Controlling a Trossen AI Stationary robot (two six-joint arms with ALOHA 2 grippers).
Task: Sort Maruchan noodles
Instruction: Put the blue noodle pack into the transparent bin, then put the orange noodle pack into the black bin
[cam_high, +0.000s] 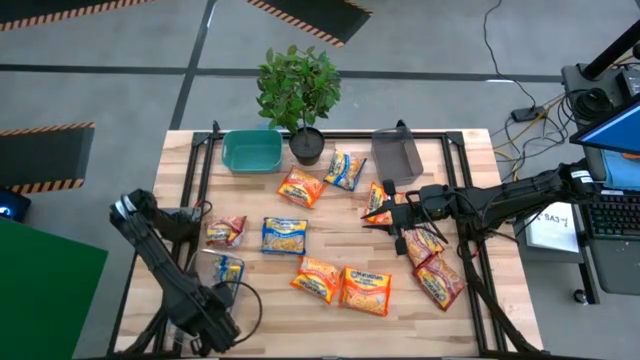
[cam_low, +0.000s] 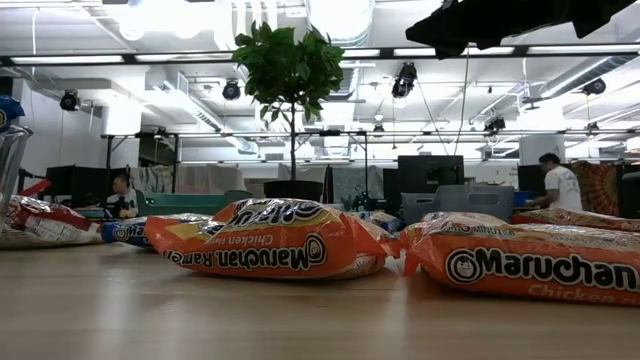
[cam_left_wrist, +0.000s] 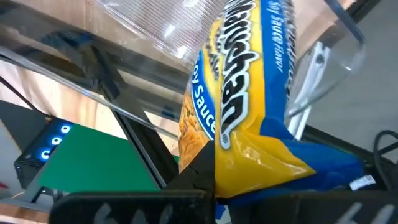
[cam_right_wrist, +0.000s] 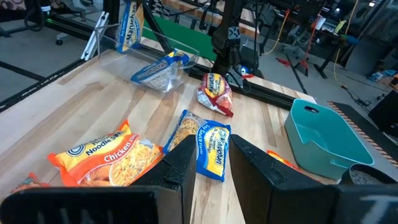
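- From above, we see the right gripper (cam_high: 385, 222) over the table's right middle, an orange packet (cam_high: 379, 205) at its tip; whether it is gripped we cannot tell here. The blue-and-yellow packet (cam_high: 284, 236) lies left of it, long axis across the table. The left gripper (cam_high: 222, 290) sits at the near left corner, by the clear bin (cam_high: 226, 268).
- At table height, we see only orange Maruchan noodles (cam_low: 270, 240) lying flat; only the right gripper shows, at the top.
- Past the left wrist, we see the fingers pinched fully shut on a blue-and-yellow soy packet (cam_left_wrist: 261, 93), hanging upright against the clear bin.
- Past the right wrist, we see the jaws slightly parted and nothing clearly between them; the blue-and-yellow packet lies straight ahead, so we judge the right arm nearer to it.
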